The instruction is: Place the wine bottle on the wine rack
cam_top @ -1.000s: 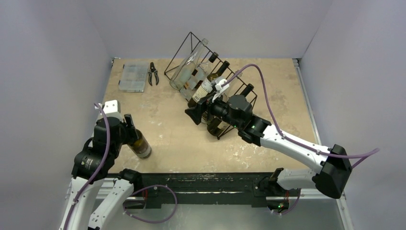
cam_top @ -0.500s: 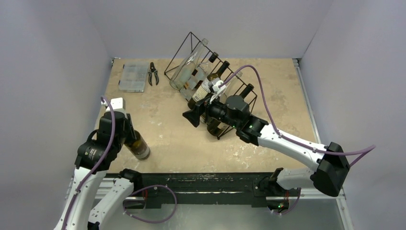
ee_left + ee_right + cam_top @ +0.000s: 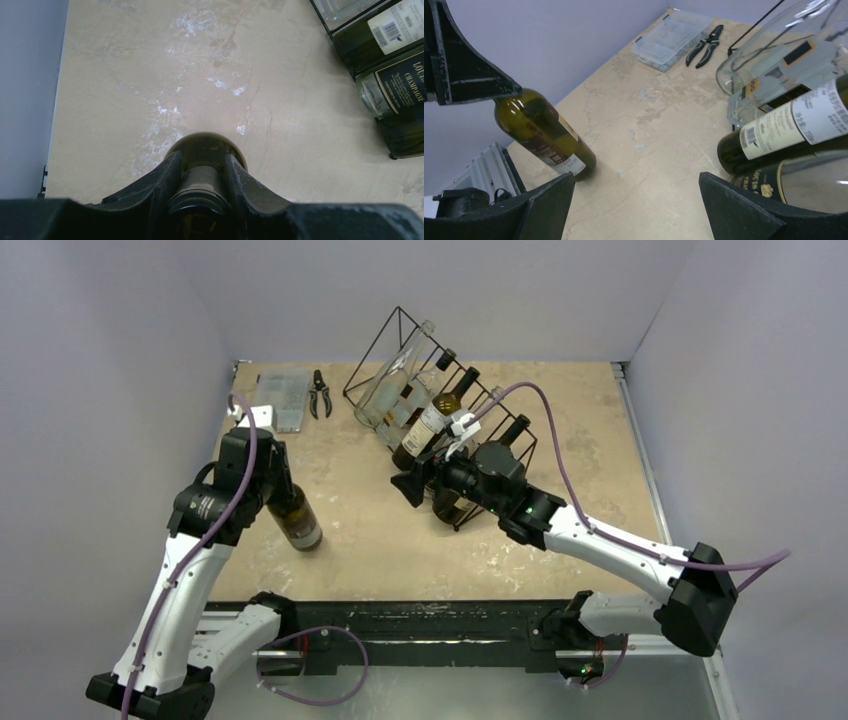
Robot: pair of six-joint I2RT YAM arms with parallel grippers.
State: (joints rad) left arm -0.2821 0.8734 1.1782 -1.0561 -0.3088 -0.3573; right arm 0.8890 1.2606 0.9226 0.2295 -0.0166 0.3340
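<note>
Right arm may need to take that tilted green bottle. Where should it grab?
Probably the bottle's labelled body, from the robot's right: the left gripper is shut on the neck, while the body faces the open right gripper.

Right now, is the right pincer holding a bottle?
No, the right pincer stands wide open in its wrist view, with nothing clamped between its jaws.
</note>
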